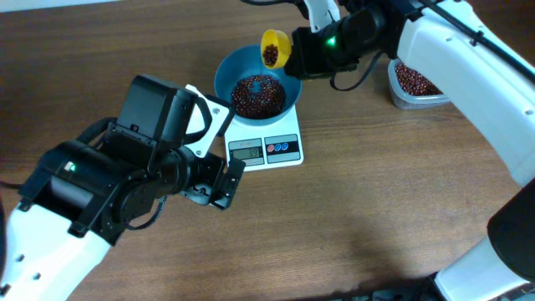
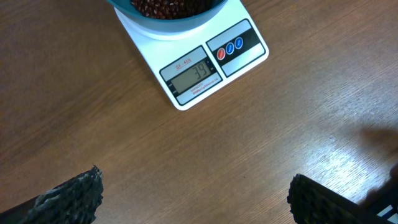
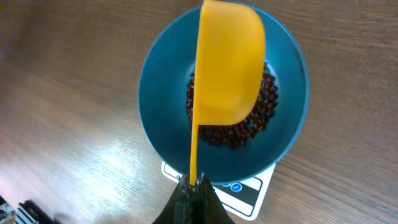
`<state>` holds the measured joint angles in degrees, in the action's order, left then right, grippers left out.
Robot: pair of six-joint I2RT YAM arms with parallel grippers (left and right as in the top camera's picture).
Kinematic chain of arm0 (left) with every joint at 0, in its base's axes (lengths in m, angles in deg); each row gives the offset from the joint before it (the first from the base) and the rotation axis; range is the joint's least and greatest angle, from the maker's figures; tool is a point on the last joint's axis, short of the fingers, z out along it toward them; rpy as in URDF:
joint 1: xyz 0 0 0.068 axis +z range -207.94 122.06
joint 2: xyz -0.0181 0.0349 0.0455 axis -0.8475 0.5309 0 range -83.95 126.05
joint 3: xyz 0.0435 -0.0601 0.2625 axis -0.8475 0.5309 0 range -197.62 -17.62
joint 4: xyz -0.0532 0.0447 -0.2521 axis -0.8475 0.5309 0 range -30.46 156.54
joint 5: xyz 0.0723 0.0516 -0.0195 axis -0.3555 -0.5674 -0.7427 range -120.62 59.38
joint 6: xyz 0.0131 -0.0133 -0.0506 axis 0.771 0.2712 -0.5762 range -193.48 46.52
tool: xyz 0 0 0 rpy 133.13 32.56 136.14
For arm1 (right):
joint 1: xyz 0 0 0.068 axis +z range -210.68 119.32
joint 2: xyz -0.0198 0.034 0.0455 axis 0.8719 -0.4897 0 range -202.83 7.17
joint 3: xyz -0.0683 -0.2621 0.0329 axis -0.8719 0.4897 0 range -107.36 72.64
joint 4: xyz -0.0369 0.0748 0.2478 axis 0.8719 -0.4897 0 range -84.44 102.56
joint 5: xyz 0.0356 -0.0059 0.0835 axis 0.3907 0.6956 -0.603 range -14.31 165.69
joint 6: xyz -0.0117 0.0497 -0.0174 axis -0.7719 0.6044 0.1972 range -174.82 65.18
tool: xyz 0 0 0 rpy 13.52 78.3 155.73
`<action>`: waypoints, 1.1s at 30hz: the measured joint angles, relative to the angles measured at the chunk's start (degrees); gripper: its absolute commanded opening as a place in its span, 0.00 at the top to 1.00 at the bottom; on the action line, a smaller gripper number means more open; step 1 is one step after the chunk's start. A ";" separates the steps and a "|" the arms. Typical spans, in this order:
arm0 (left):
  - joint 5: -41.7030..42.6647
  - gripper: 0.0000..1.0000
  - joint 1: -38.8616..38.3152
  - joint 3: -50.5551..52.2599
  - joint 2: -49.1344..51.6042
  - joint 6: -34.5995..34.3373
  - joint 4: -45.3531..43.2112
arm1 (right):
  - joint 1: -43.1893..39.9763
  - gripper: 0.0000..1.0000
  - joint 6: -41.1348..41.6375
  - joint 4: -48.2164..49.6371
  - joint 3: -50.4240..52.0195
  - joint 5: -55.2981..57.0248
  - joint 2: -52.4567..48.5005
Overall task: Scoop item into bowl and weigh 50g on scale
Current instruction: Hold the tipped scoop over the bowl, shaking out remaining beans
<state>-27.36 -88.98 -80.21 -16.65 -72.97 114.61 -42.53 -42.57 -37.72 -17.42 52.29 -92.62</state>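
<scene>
**Status**
The bowl (image 1: 222, 84) sits on the scale (image 1: 265, 149) and holds a heap of beans (image 1: 257, 94). The display (image 2: 194, 76) appears to read 39, against a target of 50 g. The right jaws are closed on the end of the thin handle of a yellow scoop (image 3: 230, 62). The scoop hangs above the bowl near its far rim and, in the overhead view, carries beans. The left jaws stand open and empty above the table (image 2: 280, 137), near the front of the scale and clear of it. A clear tub (image 1: 394, 94) with more beans stands beside the right arm, apart from the scale.

**Hazards**
1. Overshoot. About 11 g appears to remain. Tipping the whole scoop at once would likely pass 50 g.
2. Spillage. The scoop is close to the rim. Beans released there may land outside the bowl or bounce out.
3. False reading. Any contact between scoop and bowl would load the scale and corrupt the displayed value.
4. Displacement. The bowl overhangs the scale. A push on its rim could tilt or slide it.
5. Handle rotation. The grip is at the handle end, so the scoop could twist and dump early.
</scene>
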 measured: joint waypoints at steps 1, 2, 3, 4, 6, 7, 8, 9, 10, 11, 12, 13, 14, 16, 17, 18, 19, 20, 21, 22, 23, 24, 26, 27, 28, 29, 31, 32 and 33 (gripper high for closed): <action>0.00 0.01 0.00 0.00 0.00 0.00 0.02 | 0.24 0.96 0.00 -0.26 -0.28 0.50 0.00; -0.02 0.01 0.00 0.00 0.00 0.00 0.02 | 0.44 0.96 0.02 -0.92 -0.44 1.70 0.02; 0.00 0.01 0.00 0.00 0.00 0.00 0.02 | 0.48 0.96 -0.02 -0.85 -0.44 2.05 0.02; 0.00 0.01 0.00 0.00 0.00 -0.02 0.00 | 0.48 0.96 -0.02 -0.24 -0.46 1.66 0.02; 0.00 0.01 0.00 0.00 0.00 0.00 0.00 | 0.81 0.96 0.00 -1.42 -0.70 2.71 0.11; 0.00 0.01 0.00 0.00 0.00 0.00 0.02 | 0.85 0.96 0.02 -1.70 -0.70 2.89 0.11; 0.00 0.01 0.00 0.00 0.00 0.00 0.02 | 0.85 0.96 0.00 -1.40 -0.76 2.32 0.11; 0.00 0.01 0.00 0.00 0.00 0.00 0.02 | 1.01 0.96 0.00 -1.38 -0.92 2.01 0.11; 0.00 0.01 0.00 0.00 0.00 0.00 0.02 | 1.29 0.96 0.00 -1.86 -1.14 2.40 0.15; 0.00 0.01 0.00 0.00 0.00 0.00 0.02 | 1.86 0.96 0.02 -2.60 -1.20 3.91 0.20; 0.00 0.01 0.00 0.00 0.00 0.00 0.02 | 1.97 0.96 -0.04 -2.40 -1.22 3.87 0.20; 0.00 0.01 0.00 0.00 0.00 0.00 0.00 | 2.03 0.96 -0.02 -1.95 -1.33 3.63 0.22; 0.00 0.01 0.00 0.00 0.00 0.00 0.00 | 2.10 0.96 -0.02 -2.34 -1.55 4.07 0.22; 0.00 0.01 0.00 0.00 0.00 -0.02 0.02 | 2.10 0.96 0.02 -3.06 -1.77 4.70 0.22; 0.00 0.01 0.00 0.00 0.00 0.00 0.02 | 2.10 0.96 0.02 -3.04 -2.12 4.24 0.22; 0.00 0.01 0.00 0.00 0.00 0.00 0.02 | 2.16 0.96 -0.02 -3.10 -2.58 4.92 0.22; -0.02 0.01 0.00 0.00 0.00 0.00 0.00 | 2.23 0.96 0.02 -3.13 -2.73 5.70 0.26; 0.00 0.01 0.00 0.00 0.00 0.00 0.00 | 2.25 0.96 0.00 -2.82 -2.73 6.01 0.26; 0.00 0.01 0.00 0.00 0.00 0.00 0.02 | 2.25 0.96 0.02 -1.86 -2.82 5.25 0.26; 0.00 0.01 0.00 0.00 0.00 0.00 0.02 | 2.32 0.96 0.00 -1.77 -3.48 5.11 0.26; 0.00 0.01 0.00 0.00 0.00 0.00 0.02 | 2.38 0.96 0.02 -2.73 -3.93 6.32 0.31; 0.00 0.01 0.00 0.00 0.00 0.00 0.02 | 2.43 0.96 -0.02 -3.91 -4.02 7.48 0.42; -0.02 0.01 0.00 0.00 0.00 0.00 0.02 | 2.49 0.96 -0.02 -3.48 -4.20 6.75 0.44; 0.00 0.01 0.00 0.00 0.00 0.00 0.02 | 2.60 0.96 0.02 -3.58 -4.42 6.64 0.50; 0.00 0.01 0.00 0.00 0.00 0.00 0.02 | 2.69 0.96 0.02 -4.33 -4.57 7.48 0.52; 0.00 0.01 0.00 0.00 0.00 0.00 0.00 | 2.69 0.96 -0.02 -4.57 -4.57 7.76 0.52; 0.00 0.01 0.00 0.00 0.00 0.00 0.02 | 2.75 0.96 0.02 -2.91 -4.66 6.99 0.55; 0.00 0.01 0.00 0.00 0.00 0.00 0.02 | 2.82 0.96 0.00 -2.93 -4.70 7.06 0.52; 0.00 0.01 0.00 0.00 0.02 0.00 0.04 | 2.95 0.96 0.02 -3.69 -4.70 7.37 0.52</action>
<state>-27.36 -88.98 -80.21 -16.62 -72.97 114.65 -39.58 -42.54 -41.42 -22.12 59.66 -92.10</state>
